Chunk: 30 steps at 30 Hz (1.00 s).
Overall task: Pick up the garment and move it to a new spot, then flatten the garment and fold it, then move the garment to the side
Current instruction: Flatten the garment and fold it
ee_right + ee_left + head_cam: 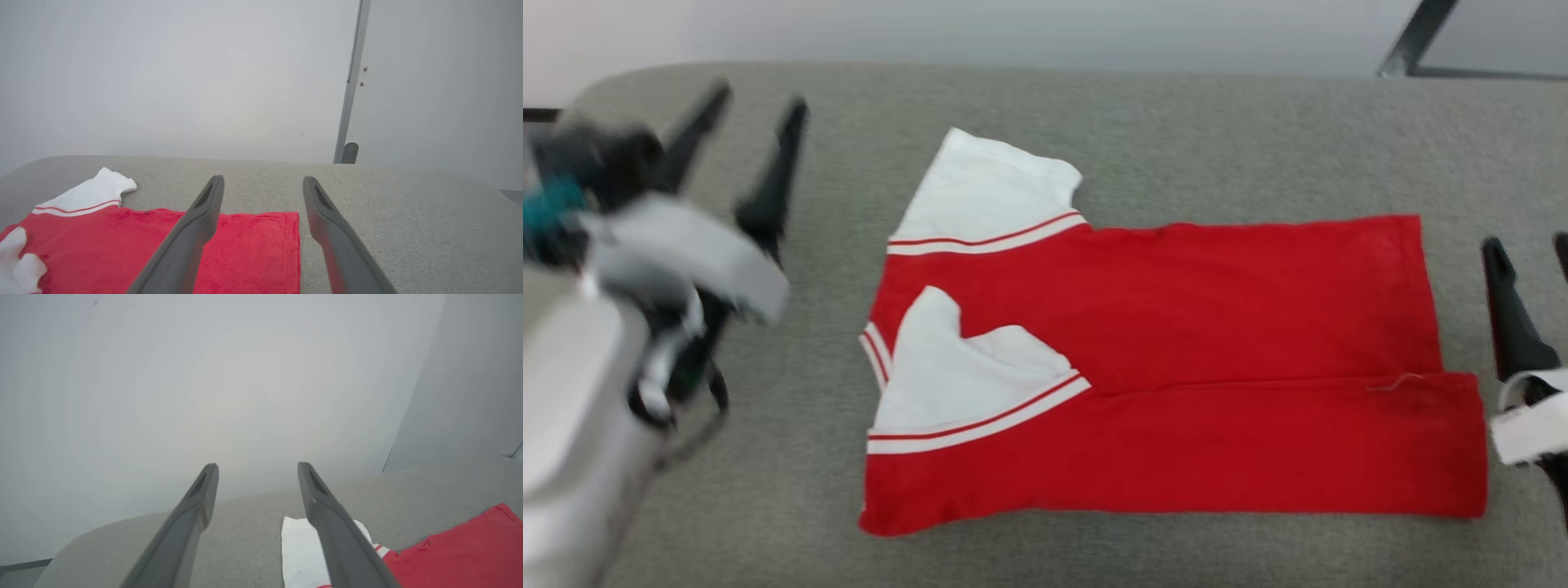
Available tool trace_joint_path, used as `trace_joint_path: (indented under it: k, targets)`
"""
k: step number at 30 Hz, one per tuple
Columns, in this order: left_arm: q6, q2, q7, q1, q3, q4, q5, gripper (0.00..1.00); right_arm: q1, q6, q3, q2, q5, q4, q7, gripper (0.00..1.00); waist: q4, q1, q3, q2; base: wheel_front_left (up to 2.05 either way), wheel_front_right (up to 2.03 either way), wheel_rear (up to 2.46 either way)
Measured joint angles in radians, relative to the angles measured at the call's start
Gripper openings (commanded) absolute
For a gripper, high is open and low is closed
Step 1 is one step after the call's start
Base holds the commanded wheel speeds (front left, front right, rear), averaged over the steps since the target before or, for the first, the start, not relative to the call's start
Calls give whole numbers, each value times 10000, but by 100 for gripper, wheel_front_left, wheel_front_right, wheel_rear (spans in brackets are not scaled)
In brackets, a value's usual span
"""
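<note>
Now: garment (1160, 367), near edge folded. Left gripper (760, 98), right gripper (263, 179): both spread, empty. You pinch far edge at both ends, fold evenly.

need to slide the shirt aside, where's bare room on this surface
Bare: the strip of grey surface behind the shirt, the gap between it and the left gripper, and a narrow strip in front. Crowded at the hem end, right gripper close beside it.
</note>
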Motion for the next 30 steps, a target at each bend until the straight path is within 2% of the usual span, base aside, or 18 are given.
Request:
trace_joint_path:
  k: [7,12,15,18,24,26,30]
  targets:
    - [-1009,65,1160,-3224,-372,2594,476,100,-825,0,930,550,-35,715,-993,100,-723,0,661,0,0,0,0]
    - [-1592,-117,1941,-5011,-817,4746,713,100,-1271,0,1300,644,113,1081,-1423,100,-1312,1,1264,0,0,0,0]
    - [-1885,-334,2884,-5628,-1269,5914,639,100,-1402,0,1404,635,155,1195,-1586,100,-1667,1,1594,0,0,0,0]
    - [-1990,-414,4353,-6098,-1712,6786,221,100,-1460,0,1559,623,314,1252,-1664,100,-2017,0,1863,0,0,0,0]
    - [-2036,-330,7448,-6429,-2717,6870,-1246,100,-1500,0,1697,598,397,1269,-1680,100,-2512,0,2280,0,0,0,0]
    - [-2036,-144,8032,-6533,-2886,6790,-1645,100,-1549,0,1714,598,456,1277,-1655,100,-2607,0,2406,0,0,0,0]
    - [-2036,77,8431,-6634,-3237,6585,-2044,100,-1608,0,1756,596,508,1315,-1653,100,-2735,0,2638,0,0,0,0]
